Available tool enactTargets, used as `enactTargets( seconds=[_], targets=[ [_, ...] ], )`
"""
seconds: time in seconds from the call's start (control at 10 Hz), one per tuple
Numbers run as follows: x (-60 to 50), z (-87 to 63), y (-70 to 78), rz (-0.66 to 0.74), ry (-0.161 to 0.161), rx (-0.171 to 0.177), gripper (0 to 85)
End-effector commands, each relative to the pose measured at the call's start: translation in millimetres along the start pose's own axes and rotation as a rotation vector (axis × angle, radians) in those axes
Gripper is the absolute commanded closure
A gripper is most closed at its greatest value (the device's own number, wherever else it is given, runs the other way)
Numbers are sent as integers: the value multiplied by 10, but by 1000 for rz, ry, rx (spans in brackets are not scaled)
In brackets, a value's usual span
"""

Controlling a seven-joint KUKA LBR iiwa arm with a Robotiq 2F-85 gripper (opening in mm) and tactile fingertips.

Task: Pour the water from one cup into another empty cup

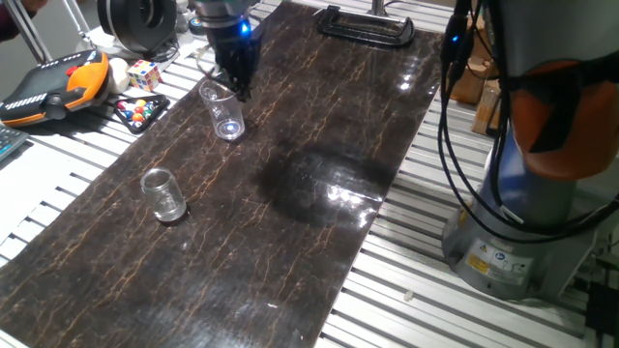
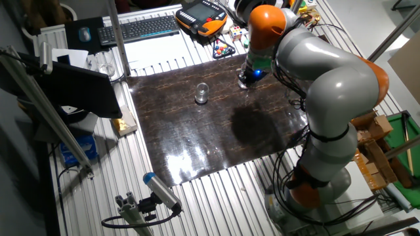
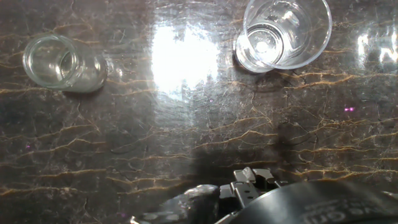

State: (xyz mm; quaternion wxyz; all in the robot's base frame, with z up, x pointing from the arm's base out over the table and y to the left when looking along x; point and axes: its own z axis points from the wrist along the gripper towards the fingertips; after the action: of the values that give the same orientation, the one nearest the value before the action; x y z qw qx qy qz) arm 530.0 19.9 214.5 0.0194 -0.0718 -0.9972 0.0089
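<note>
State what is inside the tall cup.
The tall cup looks empty in the hand view: its round base shows clearly through it. A thin film of water cannot be ruled out. The claw hangs just above it.

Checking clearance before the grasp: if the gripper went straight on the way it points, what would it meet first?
Probably the bare dark tabletop beside the taller cup. The gripper points down next to that cup's rim; depth is unclear, so it might clip the rim.

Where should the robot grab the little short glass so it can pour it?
Probably around the middle of its side wall, coming in level from the side. The short glass stands upright with near-straight sides, so the pincer could squeeze evenly there. Keeping below the rim leaves the mouth free for tipping toward the taller cup.
</note>
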Motion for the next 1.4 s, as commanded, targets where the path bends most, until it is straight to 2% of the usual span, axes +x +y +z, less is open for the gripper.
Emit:
enactTargets(
  seconds=[0.0,0.4,0.9,1.2,1.3],
  targets=[
    [-14,16,15,50,7,-6,843],
    [-96,95,54,168,12,-6,843],
    [-169,196,67,407,27,-61,843],
    [-173,253,121,525,14,-60,843],
    [-168,263,135,552,9,-47,843]
  ],
)
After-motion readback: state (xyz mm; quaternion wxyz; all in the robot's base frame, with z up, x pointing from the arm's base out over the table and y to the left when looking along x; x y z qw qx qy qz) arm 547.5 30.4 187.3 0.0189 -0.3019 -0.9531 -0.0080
